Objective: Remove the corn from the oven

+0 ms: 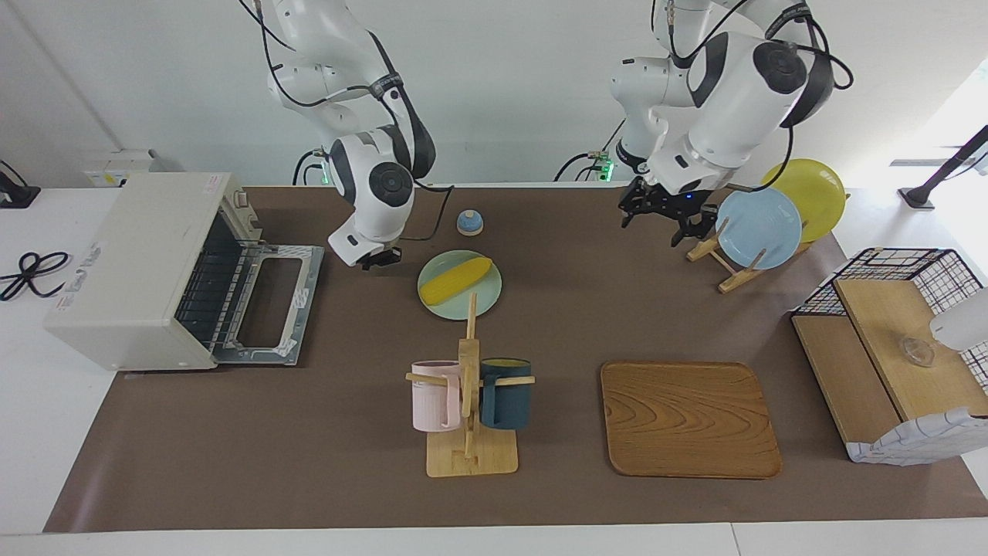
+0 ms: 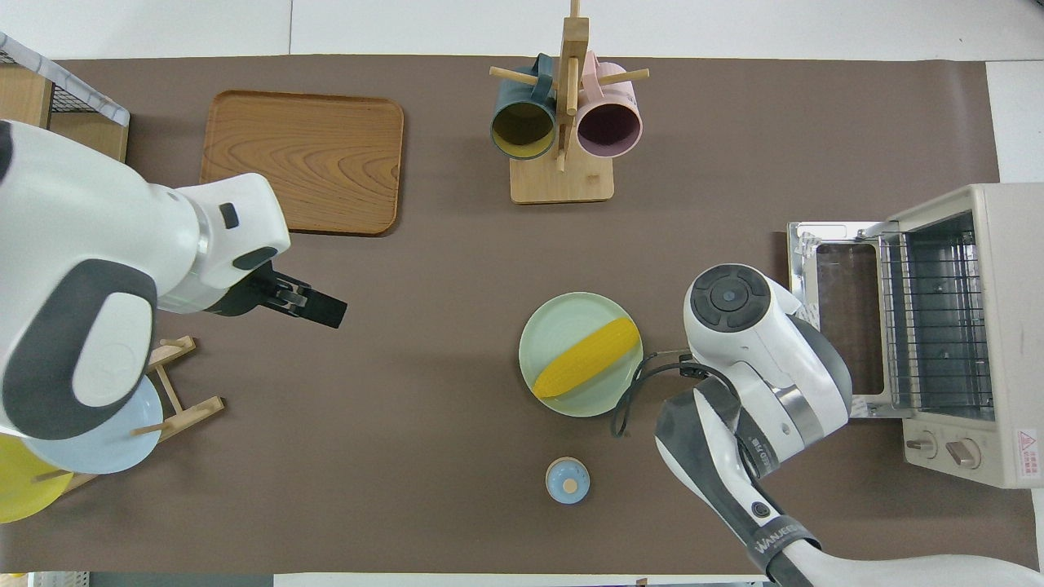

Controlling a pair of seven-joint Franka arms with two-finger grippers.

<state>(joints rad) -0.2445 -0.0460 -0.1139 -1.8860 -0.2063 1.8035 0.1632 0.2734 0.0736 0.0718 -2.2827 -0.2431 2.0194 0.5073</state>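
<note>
My right gripper [image 1: 381, 260] is hanging over the mat between the oven [image 1: 147, 270] and the pale green plate [image 1: 486, 297], fingers pinched together, gripping nothing. The overhead view is hiding it under my own wrist.

The corn [image 1: 455, 281] is lying out of the oven, resting diagonally on the pale green plate, which is sitting mid-table, nearer to me than the mug rack [image 1: 468, 401]. I'm not touching the corn.

The oven is sitting at my right arm's end of the table with its door [image 1: 270, 305] dropped flat open and the wire rack [image 2: 934, 314] showing bare inside.

My left gripper [image 1: 665, 212] is moving through the air over the mat beside the plate stand [image 1: 733, 266], fingers spread wide, carrying nothing. A blue plate [image 1: 758, 228] and a yellow plate [image 1: 814, 189] are leaning in that stand.

A pink mug [image 1: 434, 395] and a dark teal mug [image 1: 508, 392] are hanging on the mug rack. A wooden tray [image 1: 687, 418] is lying beside it, toward my left arm's end. A small blue knob-topped lid [image 1: 470, 222] is sitting nearer to me than the green plate. A wire basket [image 1: 899, 351] with wooden boards is standing at my left arm's end.
</note>
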